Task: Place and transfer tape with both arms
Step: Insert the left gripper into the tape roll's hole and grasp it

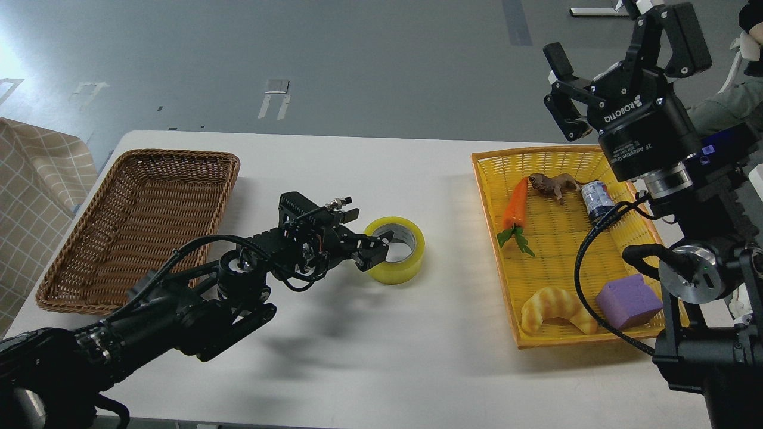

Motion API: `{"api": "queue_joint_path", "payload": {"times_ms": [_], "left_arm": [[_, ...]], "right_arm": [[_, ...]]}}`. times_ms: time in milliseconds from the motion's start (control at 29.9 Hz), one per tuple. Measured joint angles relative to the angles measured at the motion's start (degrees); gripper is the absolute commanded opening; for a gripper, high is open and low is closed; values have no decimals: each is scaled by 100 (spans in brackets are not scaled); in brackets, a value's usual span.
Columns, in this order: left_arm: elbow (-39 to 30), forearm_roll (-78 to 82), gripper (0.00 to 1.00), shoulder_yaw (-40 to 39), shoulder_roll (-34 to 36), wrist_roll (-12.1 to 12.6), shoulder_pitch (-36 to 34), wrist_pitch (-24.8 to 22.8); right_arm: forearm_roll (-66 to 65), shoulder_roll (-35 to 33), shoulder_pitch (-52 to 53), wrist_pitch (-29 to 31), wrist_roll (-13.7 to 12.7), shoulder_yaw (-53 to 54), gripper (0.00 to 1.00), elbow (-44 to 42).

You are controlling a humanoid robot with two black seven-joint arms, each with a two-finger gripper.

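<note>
The tape, a yellow translucent roll with a grey-white core, lies flat on the white table near its middle. My left gripper reaches it from the left. One finger is inside the roll's hole and the other outside, starting to close on the near-left wall. The roll rests on the table. My right gripper is open and empty, held high at the upper right, above the far end of the yellow basket and well apart from the tape.
A brown wicker basket stands at the left. The yellow basket at the right holds a carrot, a small animal figure, a small can, a croissant toy and a purple block. Checked cloth lies at the far left.
</note>
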Motion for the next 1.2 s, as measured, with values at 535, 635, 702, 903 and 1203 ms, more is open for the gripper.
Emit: {"api": "queue_joint_path", "payload": {"times_ms": [535, 635, 702, 903, 1203], "left_arm": [[17, -149, 41, 109, 22, -31, -33, -103], [17, -154, 41, 126, 29, -31, -23, -105], [17, -154, 41, 131, 29, -31, -23, -105], [17, -154, 34, 139, 43, -20, -34, -105], [17, -151, 22, 139, 56, -19, -46, -105]], "right_arm": [[0, -61, -135, 0, 2, 8, 100, -14], [0, -61, -150, 0, 2, 16, 100, -14], [0, -61, -158, 0, 2, 17, 100, -14], [0, -61, -171, -31, 2, 17, 100, -15], [0, -46, -184, -218, 2, 17, 100, -15]]}}
